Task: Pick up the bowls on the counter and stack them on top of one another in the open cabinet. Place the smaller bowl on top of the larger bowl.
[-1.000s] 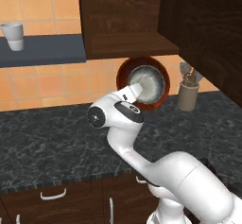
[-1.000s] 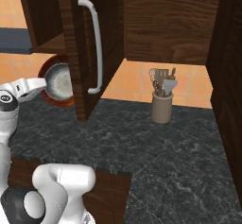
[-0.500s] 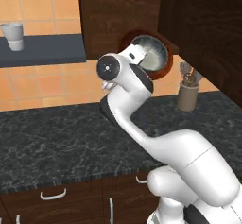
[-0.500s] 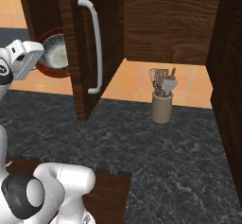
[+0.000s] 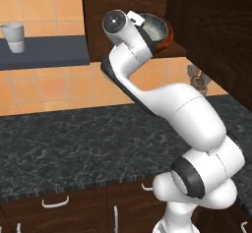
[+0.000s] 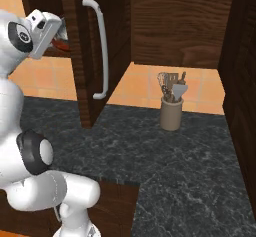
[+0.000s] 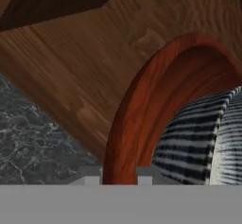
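- Gripper [image 7: 119, 175]: raised at the cabinet [image 5: 123, 1] opening; its two tips straddle the rim of the larger bowl [image 7: 137, 119], pinching it.
- Smaller bowl [image 5: 153, 26]: nested inside the larger bowl, both tilted, above the shelf board.
- Counter [image 5: 74, 138]: below.
- Utensil pot [image 6: 171, 113], white cup [image 5: 15, 37]: no legible writing.

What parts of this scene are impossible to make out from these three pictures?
- End effector: in the hand view its tips straddle the wooden bowl's rim, but the grey band cuts them off, so the grip is unclear.
- Glass bowl: in the left view the arm hides its lower left part.
- Wooden bowl: in the right view the cabinet door hides most of it.
- Utensil pot: the arm covers part of it in the left view.
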